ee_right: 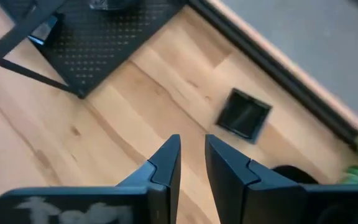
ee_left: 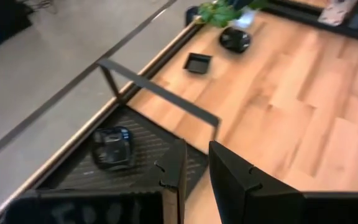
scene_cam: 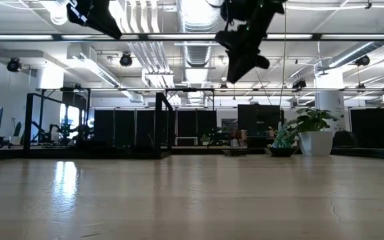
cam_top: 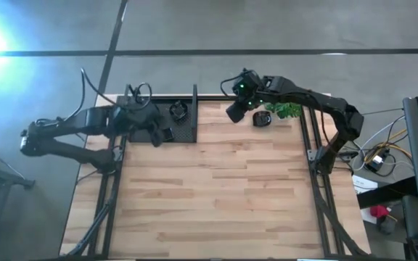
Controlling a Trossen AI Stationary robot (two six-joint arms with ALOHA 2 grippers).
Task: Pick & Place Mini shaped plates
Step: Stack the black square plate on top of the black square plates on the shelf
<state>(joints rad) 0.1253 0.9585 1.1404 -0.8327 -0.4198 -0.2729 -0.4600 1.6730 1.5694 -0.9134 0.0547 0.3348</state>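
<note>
Strong white glare blows out the far-left corner of the high view, washing the floor (cam_top: pixel 20 43) there. Tabletop (cam_top: pixel 216 188) evenly lit, shadows soft and faint. Low view is backlit: bright ceiling lights (scene_cam: pixel 145 20), arms silhouetted, sheen on the near table surface. Square plate (ee_right: pixel 244 113) in right wrist view motion-blurred; left wrist view slightly soft, near fingers unfocused.

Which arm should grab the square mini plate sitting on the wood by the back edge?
Right. The right gripper hangs above the square mini plate, jaws slightly apart, nothing held. The left gripper is over the tray, farther off.
</note>
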